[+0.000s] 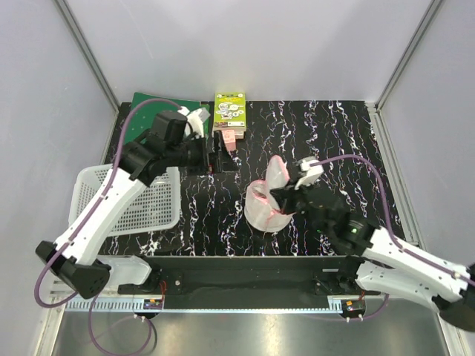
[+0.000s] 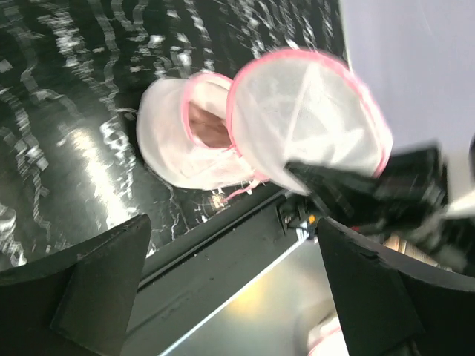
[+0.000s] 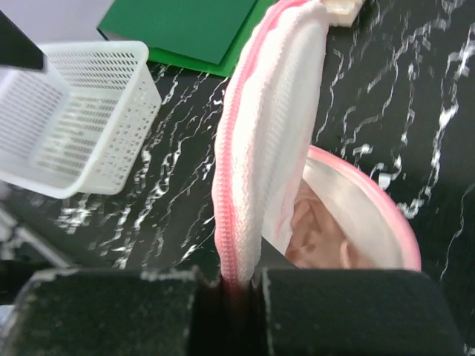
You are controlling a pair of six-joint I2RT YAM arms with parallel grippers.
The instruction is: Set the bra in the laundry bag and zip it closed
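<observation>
The laundry bag (image 1: 263, 208) lies open on the black marbled table, its lower half flat and its lid (image 1: 277, 172) raised upright. The salmon bra (image 3: 319, 237) sits crumpled inside the lower half; it also shows in the left wrist view (image 2: 208, 126). My right gripper (image 1: 286, 196) is shut on the lid's pink zip edge (image 3: 237, 185) and holds the lid up; in the right wrist view the gripper (image 3: 230, 285) pinches that rim. My left gripper (image 1: 215, 157) is open and empty, raised above the table to the back left of the bag; in the left wrist view the gripper (image 2: 230, 252) has wide-apart fingers.
A white lattice basket (image 1: 141, 196) stands at the left edge and shows in the right wrist view (image 3: 74, 126). A green board (image 1: 159, 111) lies at the back left. A green-and-white box (image 1: 229, 111) with a small pink item (image 1: 229, 139) stands behind the left gripper.
</observation>
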